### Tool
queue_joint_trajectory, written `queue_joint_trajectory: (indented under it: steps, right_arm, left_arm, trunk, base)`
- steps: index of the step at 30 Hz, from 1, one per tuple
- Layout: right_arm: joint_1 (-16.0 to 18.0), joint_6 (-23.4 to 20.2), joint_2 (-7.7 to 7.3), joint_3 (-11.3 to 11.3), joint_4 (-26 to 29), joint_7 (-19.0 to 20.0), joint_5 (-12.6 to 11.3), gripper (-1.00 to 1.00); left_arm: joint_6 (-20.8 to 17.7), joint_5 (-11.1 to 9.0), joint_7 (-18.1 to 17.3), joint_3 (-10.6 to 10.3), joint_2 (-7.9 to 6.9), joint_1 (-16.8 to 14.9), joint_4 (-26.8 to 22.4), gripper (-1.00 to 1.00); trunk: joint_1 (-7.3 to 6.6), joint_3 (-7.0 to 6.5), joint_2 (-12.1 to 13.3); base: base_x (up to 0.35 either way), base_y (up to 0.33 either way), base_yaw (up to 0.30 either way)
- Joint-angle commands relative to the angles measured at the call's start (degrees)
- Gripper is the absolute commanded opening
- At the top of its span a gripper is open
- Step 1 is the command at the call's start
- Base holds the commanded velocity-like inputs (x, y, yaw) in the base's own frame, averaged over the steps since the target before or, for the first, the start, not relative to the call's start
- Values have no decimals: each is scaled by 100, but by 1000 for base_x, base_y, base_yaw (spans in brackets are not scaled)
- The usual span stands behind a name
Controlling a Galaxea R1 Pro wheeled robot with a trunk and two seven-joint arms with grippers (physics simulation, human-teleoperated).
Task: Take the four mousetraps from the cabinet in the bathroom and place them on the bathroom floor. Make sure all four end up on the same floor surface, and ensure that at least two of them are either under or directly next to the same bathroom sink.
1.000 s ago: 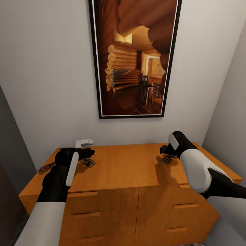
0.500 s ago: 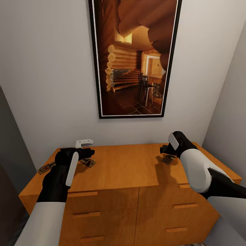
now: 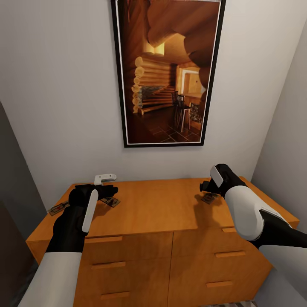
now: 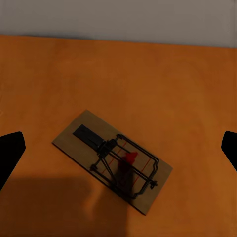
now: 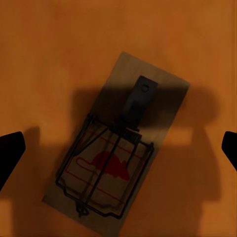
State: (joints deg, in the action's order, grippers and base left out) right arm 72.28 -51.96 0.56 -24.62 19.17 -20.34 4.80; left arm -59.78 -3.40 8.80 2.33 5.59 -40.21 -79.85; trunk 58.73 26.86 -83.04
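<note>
Both grippers, left and right, are hovering with fingers spread apart over mousetraps lying on the cabinet.

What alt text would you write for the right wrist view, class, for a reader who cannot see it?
A mousetrap lies flat on the orange-brown cabinet top, seen from directly above, with a red mark on its wooden base under the wire frame. The open right gripper hovers over it, its dark fingertips at either edge.

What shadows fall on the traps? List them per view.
Right wrist view: a broad dark shadow band crosses the mousetrap, dimming its upper half. Left wrist view: a soft shadow covers the cabinet top just beside that mousetrap. Head view: the trap under the right gripper lies in shadow.
</note>
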Motion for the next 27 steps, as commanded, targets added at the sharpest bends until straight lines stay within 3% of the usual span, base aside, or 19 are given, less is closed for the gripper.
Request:
queue_joint_trajectory:
  steps: [1,27]
  right_arm:
    - [5,-25,6,-40,7,4,47,100]
    - [3,-21,17,-34,3,4,44,100]
  left_arm:
    - [-22,-38,34,7,4,-5,-5,100]
    - [-22,-38,34,4,4,-5,-5,100]
  trunk:
    - [0,7,-4]
    - [0,7,-4]
  base:
    - [-11,0,0]
    - [-2,0,0]
